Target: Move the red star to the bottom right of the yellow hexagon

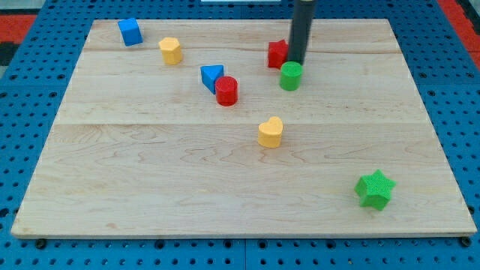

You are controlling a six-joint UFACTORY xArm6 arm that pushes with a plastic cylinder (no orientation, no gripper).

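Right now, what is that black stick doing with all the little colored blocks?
The stick is my pushing rod, and I'm meant to slide the red star down to the bottom right of the yellow hexagon. My tip sits near the view's top, right beside the red star and just above the green cylinder. The star is far to the right of the hexagon. The other blocks on the wooden board aren't touched by the rod.

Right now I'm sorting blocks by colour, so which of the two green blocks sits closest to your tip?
The green cylinder, just below my tip at the view's top. The green star lies far off at the bottom right.
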